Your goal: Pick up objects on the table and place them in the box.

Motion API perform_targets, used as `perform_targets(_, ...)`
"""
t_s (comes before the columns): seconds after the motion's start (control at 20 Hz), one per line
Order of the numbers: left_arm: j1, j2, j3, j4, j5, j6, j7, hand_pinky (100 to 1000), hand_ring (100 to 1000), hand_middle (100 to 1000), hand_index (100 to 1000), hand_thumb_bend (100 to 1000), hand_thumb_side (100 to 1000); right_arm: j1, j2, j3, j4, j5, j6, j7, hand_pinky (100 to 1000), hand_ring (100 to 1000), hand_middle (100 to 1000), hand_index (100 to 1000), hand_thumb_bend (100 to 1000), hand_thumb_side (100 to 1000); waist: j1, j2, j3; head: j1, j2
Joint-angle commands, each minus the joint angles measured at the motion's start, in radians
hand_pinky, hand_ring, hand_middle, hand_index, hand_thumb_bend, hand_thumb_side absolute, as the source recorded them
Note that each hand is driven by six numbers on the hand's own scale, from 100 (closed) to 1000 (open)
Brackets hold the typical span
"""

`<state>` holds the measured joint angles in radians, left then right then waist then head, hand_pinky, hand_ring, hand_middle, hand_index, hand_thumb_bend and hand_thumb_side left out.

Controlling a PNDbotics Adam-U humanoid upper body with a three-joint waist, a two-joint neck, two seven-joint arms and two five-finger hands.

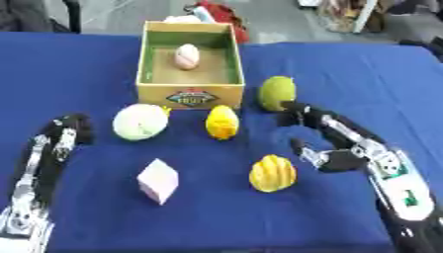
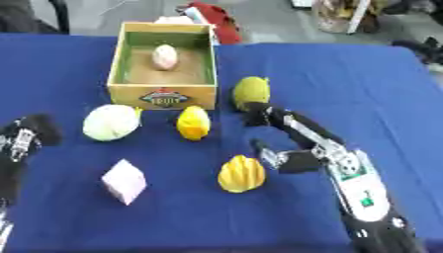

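Head stereo pair looks steeply down, close – both share blue table, box.

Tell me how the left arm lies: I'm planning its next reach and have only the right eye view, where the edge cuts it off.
Observer: In the left eye view the left hand shows only in part, with blue table on its outer side too, so it is not at the table's edge.
Operator: And the forearm?
Observer: The forearm is out of view; the hand's fingers run down to the lower left corner, left of the pink cube and apart from it.
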<state>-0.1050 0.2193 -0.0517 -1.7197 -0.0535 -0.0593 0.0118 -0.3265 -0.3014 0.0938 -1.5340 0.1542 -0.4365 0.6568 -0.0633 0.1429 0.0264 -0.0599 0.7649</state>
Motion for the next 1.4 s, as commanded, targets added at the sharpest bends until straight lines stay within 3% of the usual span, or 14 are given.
perform_targets(0.05,-0.002,0.014,0.000,-0.009,-0.003,-0.001,-0.002,657,616,591,749,100,761,-0.026,-0.085,0.020,0.003,0.013,-0.015,0.016,864,820,823,993,100,428,0.001,-0.027,0.000,-0.003,0.003)
perform_targets(0.45,0.003,0.024,-0.003,-0.006,-0.007,-0.001,-0.006,658,616,590,750,100,762,-0.088,-0.205,0.101,0.049,0.059,-0.050,0.048,864,841,838,996,100,453,-0.007,-0.030,-0.002,-0.011,0.005)
perform_targets(0.65,0.006,0.027,-0.004,-0.005,-0.008,0.000,-0.007,658,615,590,750,100,761,-0.126,-0.244,0.141,0.064,0.122,-0.075,0.082,865,865,857,1000,100,385,-0.009,-0.034,-0.002,-0.012,0.005)
perform_targets(0.7,0.006,0.027,-0.004,-0.005,-0.008,0.000,-0.007,658,615,590,750,100,761,-0.133,-0.249,0.147,0.065,0.147,-0.083,0.087,866,873,864,1000,100,332,-0.009,-0.035,-0.002,-0.012,0.005)
perform_targets(0.95,0.008,0.028,-0.005,-0.003,-0.009,0.000,-0.009,658,615,591,750,100,762,-0.152,-0.255,0.171,0.043,0.330,-0.141,0.094,866,899,884,1000,100,268,-0.010,-0.037,-0.003,-0.011,0.005)
perform_targets(1.2,0.009,0.028,-0.005,-0.003,-0.010,0.001,-0.010,658,615,591,750,100,763,-0.149,-0.247,0.213,0.022,0.473,-0.203,0.085,866,907,889,990,100,304,-0.012,-0.038,0.000,-0.013,0.005)
perform_targets(1.4,0.010,0.029,-0.006,-0.003,-0.011,0.001,-0.011,658,615,591,750,100,764,-0.141,-0.240,0.245,0.021,0.497,-0.240,0.087,867,904,884,978,100,355,-0.014,-0.038,0.002,-0.013,0.005)
